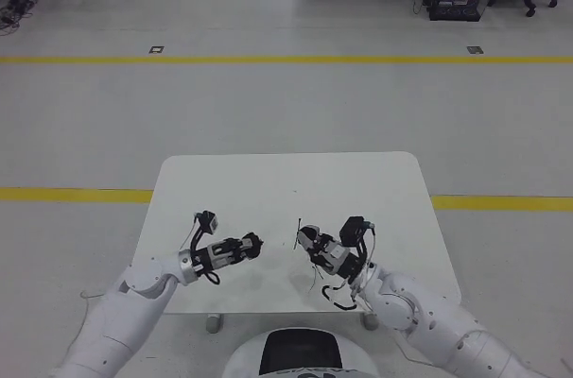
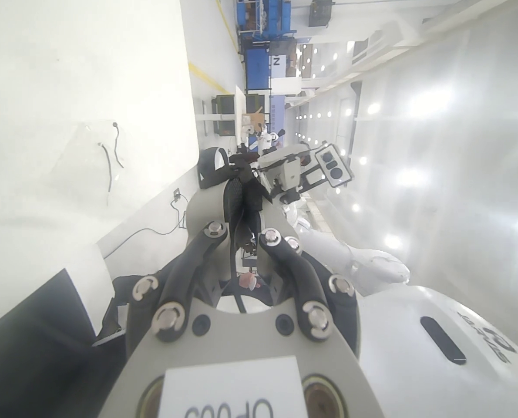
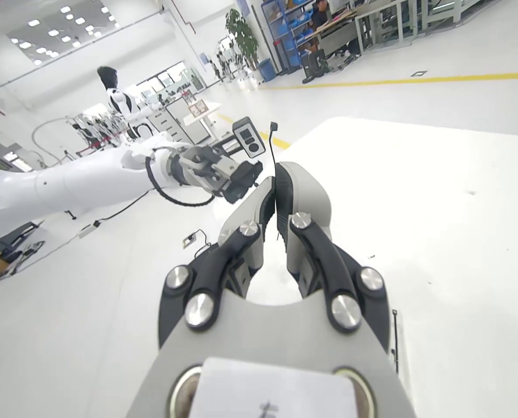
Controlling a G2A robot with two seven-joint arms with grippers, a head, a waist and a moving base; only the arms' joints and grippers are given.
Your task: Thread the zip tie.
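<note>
Jaws of the right gripper (image 3: 275, 191) are pinching the black zip tie (image 3: 273, 126), its head sticking up beyond the fingertips. The left gripper (image 3: 250, 176), jaws pressed together, is hovering near the tie's head, apart from it. Both are hanging over the white table (image 1: 362, 180), where spare ties (image 2: 109, 173) are lying loose.
</note>
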